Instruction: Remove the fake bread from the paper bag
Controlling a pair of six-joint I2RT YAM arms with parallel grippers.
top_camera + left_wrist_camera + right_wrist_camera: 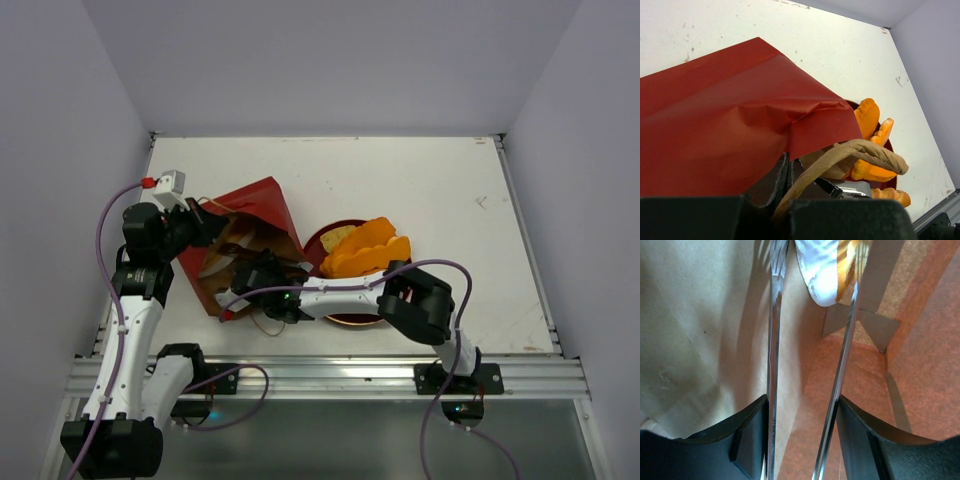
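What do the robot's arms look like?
The left arm and right arm are white tubes with chunky black joints. A pale purple cable loops along each. The right claw's fingers are thin and shiny on black mounts.

Bright, even overhead light washes the white table, with soft shadows along its near edge. Inside the red paper bag light glows warm; the white-edged oval bun glares, overexposed and blurred.

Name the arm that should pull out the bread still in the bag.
Right. The right gripper is inside the bag, fingers astride the bun; the left gripper is busy gripping the bag's rim.
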